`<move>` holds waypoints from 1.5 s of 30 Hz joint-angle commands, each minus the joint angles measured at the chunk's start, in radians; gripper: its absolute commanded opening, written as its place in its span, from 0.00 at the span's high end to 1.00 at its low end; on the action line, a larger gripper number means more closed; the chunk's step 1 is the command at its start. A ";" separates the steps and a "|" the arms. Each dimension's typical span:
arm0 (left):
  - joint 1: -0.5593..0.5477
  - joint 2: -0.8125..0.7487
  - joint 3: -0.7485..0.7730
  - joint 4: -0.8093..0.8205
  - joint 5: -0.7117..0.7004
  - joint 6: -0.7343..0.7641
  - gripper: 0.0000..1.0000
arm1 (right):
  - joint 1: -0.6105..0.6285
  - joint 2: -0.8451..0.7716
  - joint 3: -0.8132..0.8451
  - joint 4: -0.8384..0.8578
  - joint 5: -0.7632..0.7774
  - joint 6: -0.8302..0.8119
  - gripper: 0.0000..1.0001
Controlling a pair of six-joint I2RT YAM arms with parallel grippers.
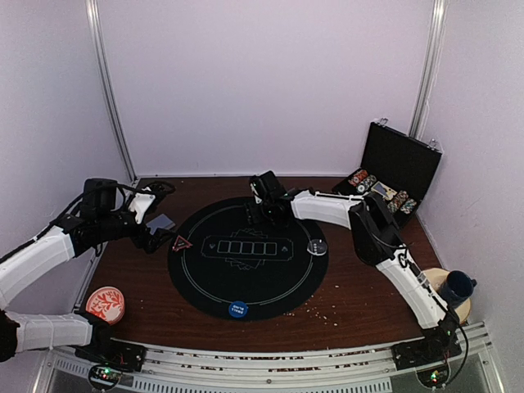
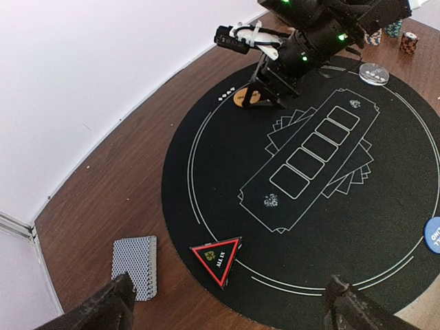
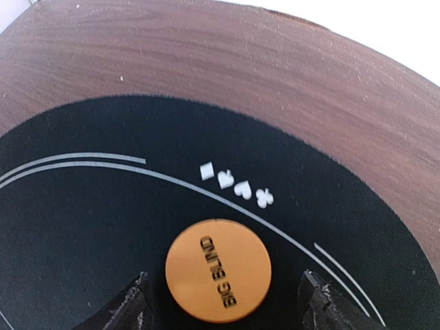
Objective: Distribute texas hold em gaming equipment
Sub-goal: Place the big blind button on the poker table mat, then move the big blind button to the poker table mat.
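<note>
Orange disc (image 3: 218, 270) marked BIG BLIND lies flat on the black mat (image 3: 62, 234), between the fingers of the right gripper (image 3: 225, 294). Those fingers stand apart, clear of the disc rim on both sides, and nothing is held. Lift straight up: a tilted or sideways withdrawal could catch the rim and slide the disc outward past the printed lines. The left gripper (image 2: 230, 289) is fully spread and empty, with the red triangle marker (image 2: 216, 258) just ahead of it and a deck of cards beside one finger. A careless descent there could shove either piece.
</note>
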 commanded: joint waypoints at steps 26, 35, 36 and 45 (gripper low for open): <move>0.005 -0.006 -0.006 0.034 -0.001 0.005 0.02 | 0.042 -0.007 0.003 -0.195 0.308 -0.184 0.16; 0.004 -0.005 -0.009 0.041 -0.009 0.005 0.02 | 0.041 0.068 0.071 -0.136 0.410 -0.296 0.11; 0.004 -0.003 -0.010 0.041 -0.009 0.006 0.02 | 0.041 0.072 0.074 -0.127 0.411 -0.304 0.10; 0.004 0.003 -0.013 0.046 -0.015 0.005 0.02 | 0.034 0.110 0.122 -0.071 0.397 -0.324 0.08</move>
